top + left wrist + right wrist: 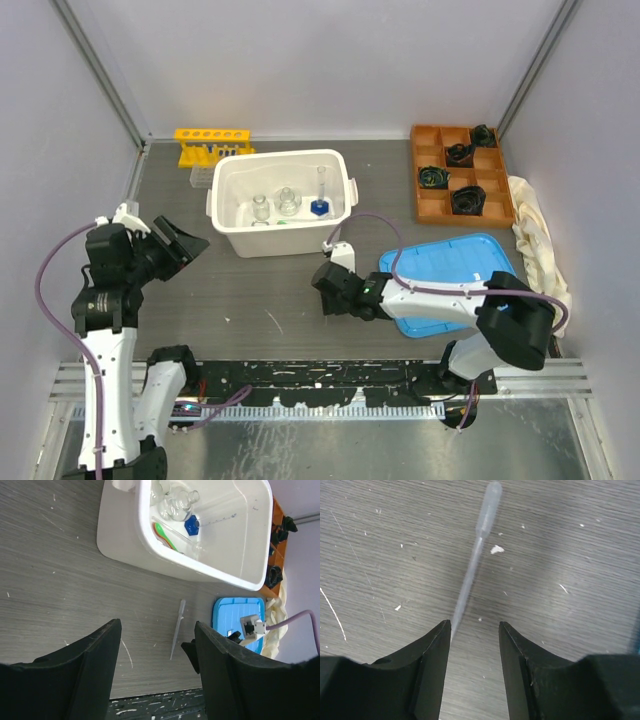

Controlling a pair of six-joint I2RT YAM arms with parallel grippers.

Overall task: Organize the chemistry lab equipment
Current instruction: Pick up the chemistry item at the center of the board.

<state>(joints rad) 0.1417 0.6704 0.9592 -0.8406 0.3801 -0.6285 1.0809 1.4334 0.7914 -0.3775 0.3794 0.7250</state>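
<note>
From above, we see the white bin [228, 232] at mid-table holding small clear glass flasks [287, 200] and the blue-based cylinder [318, 207], so we take it as the collecting place. The yellow rack [212, 140] and clear plastic rack [203, 176] stand just behind its left corner. The left gripper [185, 243] hangs open to the left of the bin, out of the way. The right gripper [322, 287] sits low in front of the bin, beside the blue tray [455, 265]. The left wrist view shows a green spatula [162, 532] inside the bin and a clear pipette [176, 630] lying alone on the table. In the right wrist view, the jaws stand apart and empty, the pipette's thin tip just beside one finger. We judge they are lined up to pick it for the bin.
</note>
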